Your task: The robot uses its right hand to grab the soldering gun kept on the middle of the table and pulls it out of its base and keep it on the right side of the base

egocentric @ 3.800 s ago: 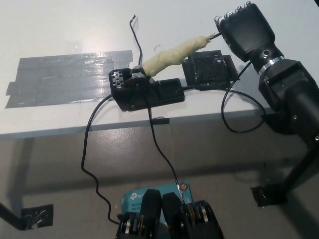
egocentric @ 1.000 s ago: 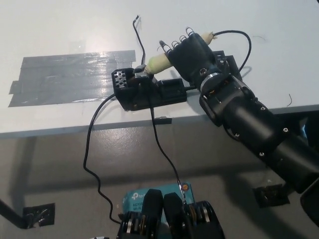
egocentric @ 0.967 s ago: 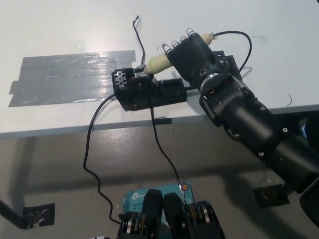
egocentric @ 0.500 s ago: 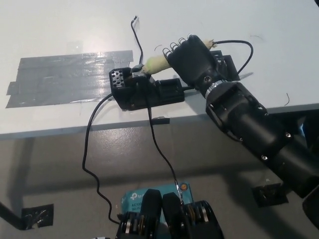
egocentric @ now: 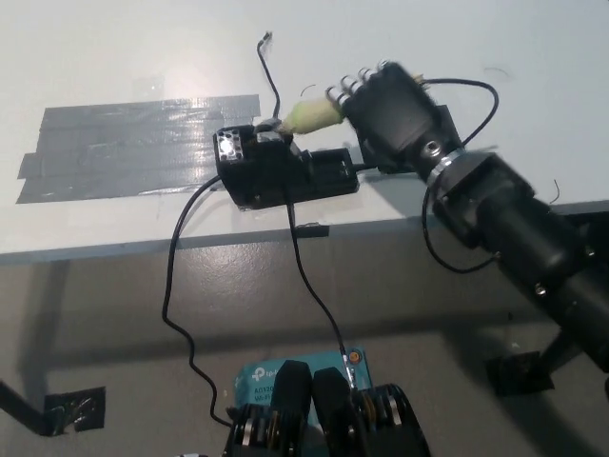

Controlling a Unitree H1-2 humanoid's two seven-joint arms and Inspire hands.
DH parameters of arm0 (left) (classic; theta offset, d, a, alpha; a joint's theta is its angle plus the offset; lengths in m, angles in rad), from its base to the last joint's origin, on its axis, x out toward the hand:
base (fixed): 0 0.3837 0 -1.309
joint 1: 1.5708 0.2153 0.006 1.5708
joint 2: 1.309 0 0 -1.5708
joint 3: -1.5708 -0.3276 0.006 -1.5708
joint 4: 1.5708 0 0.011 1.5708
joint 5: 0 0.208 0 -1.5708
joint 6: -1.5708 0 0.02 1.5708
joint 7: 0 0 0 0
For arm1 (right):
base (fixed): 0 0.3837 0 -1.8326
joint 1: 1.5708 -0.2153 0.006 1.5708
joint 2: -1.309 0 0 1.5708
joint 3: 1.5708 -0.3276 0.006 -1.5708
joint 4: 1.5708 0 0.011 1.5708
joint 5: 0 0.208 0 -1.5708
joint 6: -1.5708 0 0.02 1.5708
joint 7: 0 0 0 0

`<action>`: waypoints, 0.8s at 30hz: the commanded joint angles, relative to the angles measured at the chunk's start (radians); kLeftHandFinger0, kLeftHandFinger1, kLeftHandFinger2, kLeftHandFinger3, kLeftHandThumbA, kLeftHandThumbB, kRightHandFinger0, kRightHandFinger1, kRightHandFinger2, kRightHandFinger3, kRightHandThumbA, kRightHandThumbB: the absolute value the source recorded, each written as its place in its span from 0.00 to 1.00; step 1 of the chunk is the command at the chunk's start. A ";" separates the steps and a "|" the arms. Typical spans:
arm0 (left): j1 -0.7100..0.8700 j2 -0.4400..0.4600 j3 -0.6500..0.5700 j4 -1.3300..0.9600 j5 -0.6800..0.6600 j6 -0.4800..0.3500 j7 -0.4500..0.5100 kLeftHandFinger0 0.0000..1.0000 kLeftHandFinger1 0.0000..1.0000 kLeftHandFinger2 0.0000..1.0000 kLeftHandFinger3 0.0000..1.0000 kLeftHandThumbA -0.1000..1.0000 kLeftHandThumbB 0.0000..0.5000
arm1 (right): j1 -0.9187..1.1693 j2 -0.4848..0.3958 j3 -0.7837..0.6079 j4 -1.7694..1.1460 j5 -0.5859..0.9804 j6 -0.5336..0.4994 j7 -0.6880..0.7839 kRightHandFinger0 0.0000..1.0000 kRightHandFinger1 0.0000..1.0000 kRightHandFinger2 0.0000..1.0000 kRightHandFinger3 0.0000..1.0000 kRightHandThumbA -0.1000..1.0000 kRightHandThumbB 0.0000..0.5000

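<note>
The soldering gun (egocentric: 311, 115) has a pale yellow-green wrapped handle. Its tip end still meets the top of the black base (egocentric: 285, 174) near the middle of the white table (egocentric: 143, 48). My black right hand (egocentric: 392, 107) is shut on the handle's right part, hiding most of it. The gun's black cable (egocentric: 476, 95) loops out to the right of the hand. My left hand is out of sight.
A patch of grey tape (egocentric: 128, 148) covers the table left of the base. Black cables (egocentric: 181, 276) hang from the base over the table's front edge (egocentric: 143, 248) down to the floor. A blue box (egocentric: 285, 373) lies on the floor below.
My right hand came in from the far right, closed on the gun's handle, and has now drawn back to the right. The camera shifted slightly.
</note>
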 commanded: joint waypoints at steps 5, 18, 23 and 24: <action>0.011 0.013 0.019 -0.025 0.000 0.012 -0.016 0.93 1.00 1.00 1.00 0.83 0.42 | -0.093 -0.089 -0.097 0.000 0.077 -0.052 -0.128 0.00 0.00 0.00 0.03 0.00 0.00; 0.018 0.031 0.002 -0.027 0.019 0.012 -0.013 0.95 1.00 1.00 1.00 0.87 0.41 | -0.088 -0.140 -0.103 -0.003 0.058 -0.047 -0.158 0.00 0.00 0.00 0.28 0.00 0.25; 0.014 0.032 -0.001 -0.027 0.020 0.012 -0.015 0.91 0.98 1.00 1.00 0.86 0.42 | -0.051 -0.129 -0.118 -0.044 0.094 0.013 0.057 0.00 0.02 0.11 0.01 0.00 0.00; 0.014 0.031 -0.003 -0.028 0.023 0.012 -0.017 0.91 0.97 1.00 1.00 0.86 0.41 | -0.040 -0.123 -0.129 -0.056 0.117 0.022 0.105 0.00 0.02 0.15 0.00 0.00 0.06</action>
